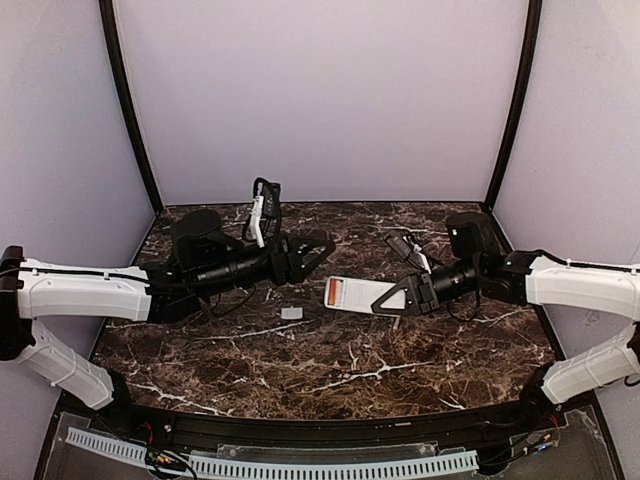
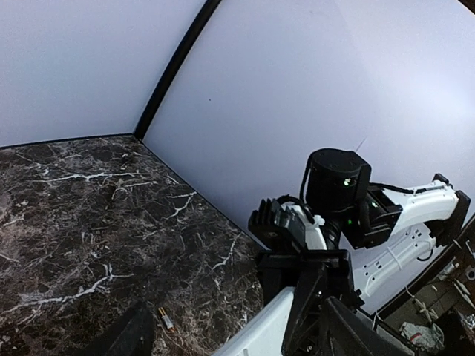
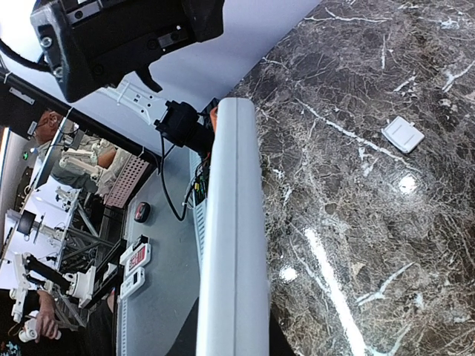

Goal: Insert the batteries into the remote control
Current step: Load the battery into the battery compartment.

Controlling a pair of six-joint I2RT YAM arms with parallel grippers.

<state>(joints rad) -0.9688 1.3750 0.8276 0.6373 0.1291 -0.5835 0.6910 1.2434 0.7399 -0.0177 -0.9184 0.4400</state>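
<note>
The left end effector (image 1: 318, 257) is seen with its jaws standing apart and nothing between them. It is poised just behind the remote control's left end, presumably so that the open end can be reached from that side.

A small white plate (image 1: 292, 313), judged to be the battery cover, is laid flat on the bench (image 1: 250, 370) just in front of that same end and apart from it, out of the way of the loading.

One battery (image 2: 165, 317), a slim cylinder with a gold-coloured tip, is seen lying loose on the bench below the remote control's right end. Seen from above, it shows at the near side of the handset.

The remote control (image 1: 352, 293) is held at the middle of the bench. It is lifted off the surface. Its long axis is set left to right, roughly parallel to the near bench edge. Its orange-red marked end is pointed left, toward the left end effector. This is judged to be the battery end, offered to the free arm.

The right end effector (image 1: 380, 299) is clamped on the remote control's right end, so that the handset is steadied and the far end is left clear.
</note>
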